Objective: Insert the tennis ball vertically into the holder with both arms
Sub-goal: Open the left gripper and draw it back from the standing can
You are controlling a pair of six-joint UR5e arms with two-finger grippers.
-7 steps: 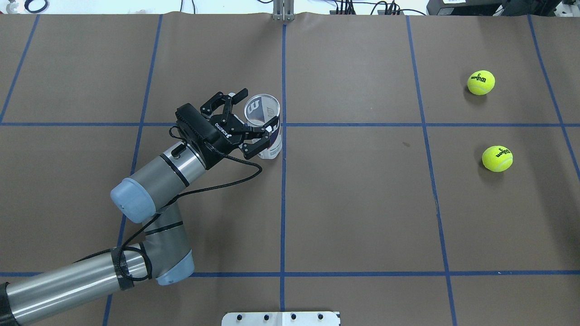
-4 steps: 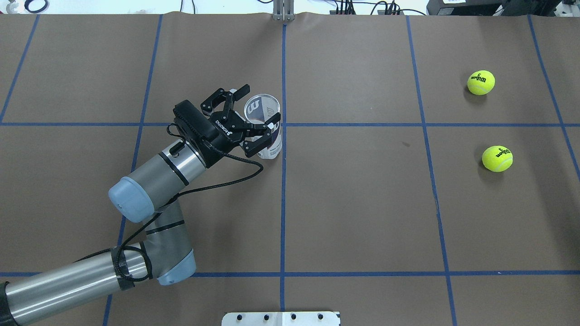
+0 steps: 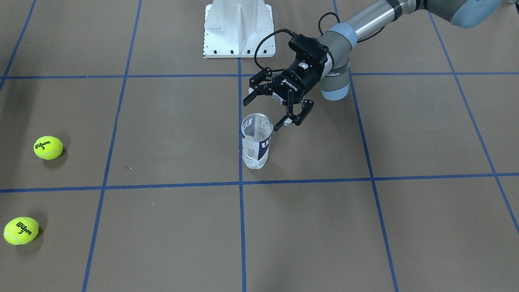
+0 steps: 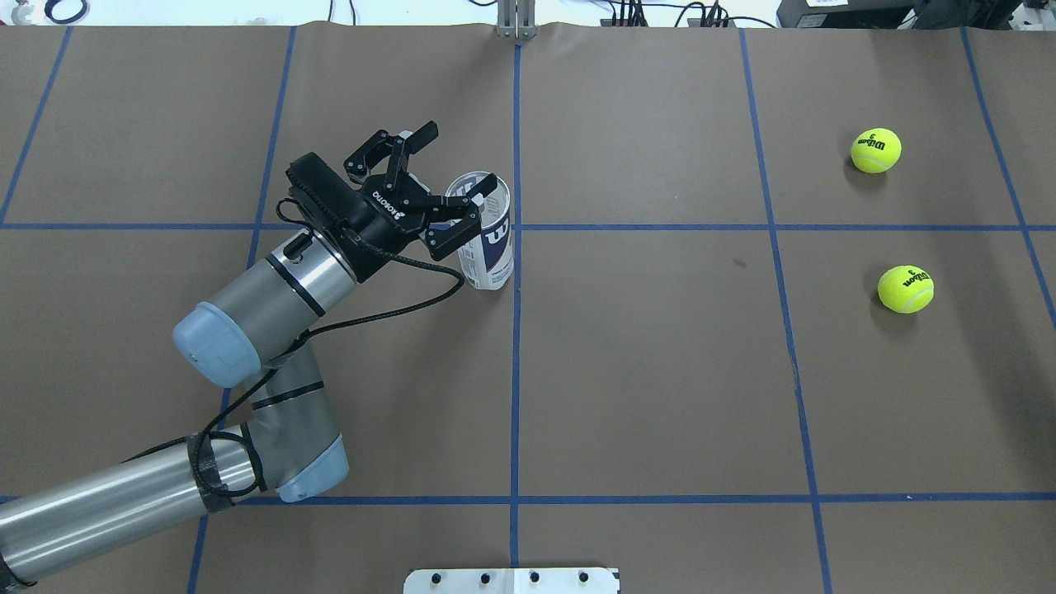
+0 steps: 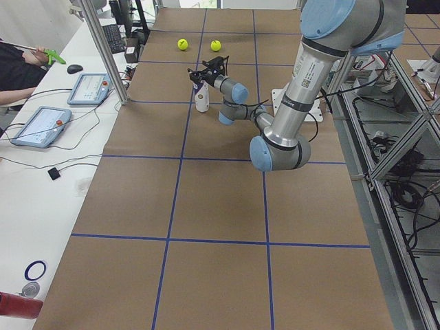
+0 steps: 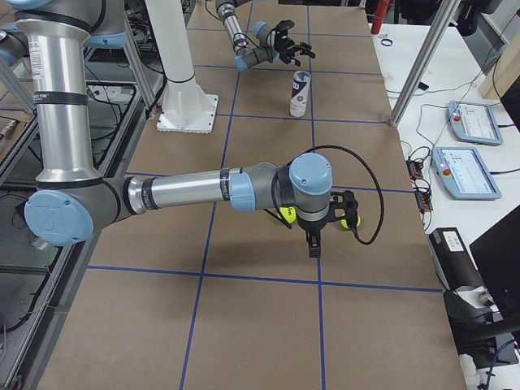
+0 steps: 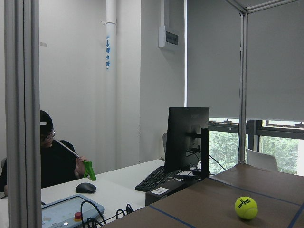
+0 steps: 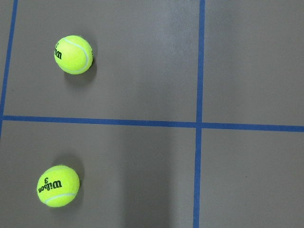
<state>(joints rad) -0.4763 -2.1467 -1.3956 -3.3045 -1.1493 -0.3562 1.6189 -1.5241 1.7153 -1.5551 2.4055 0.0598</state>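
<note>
The first tennis ball (image 3: 48,147), at 9 o'clock in the front-facing view, and the second tennis ball (image 3: 21,230), at 8 o'clock, each carry black "Wilson" over a "3" (inverted when seen from overhead). The holder (image 3: 256,142) shows a white "W" on its navy label; its finer print is unreadable. At its 1 o'clock, the left gripper (image 3: 262,114) bears white "ROBOTIQ" on its black body.

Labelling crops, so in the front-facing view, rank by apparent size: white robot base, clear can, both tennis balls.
1. white robot base
2. clear can
3. upper tennis ball and lower tennis ball: nearly alike, lower perhaps just nearer; unranked.
</note>
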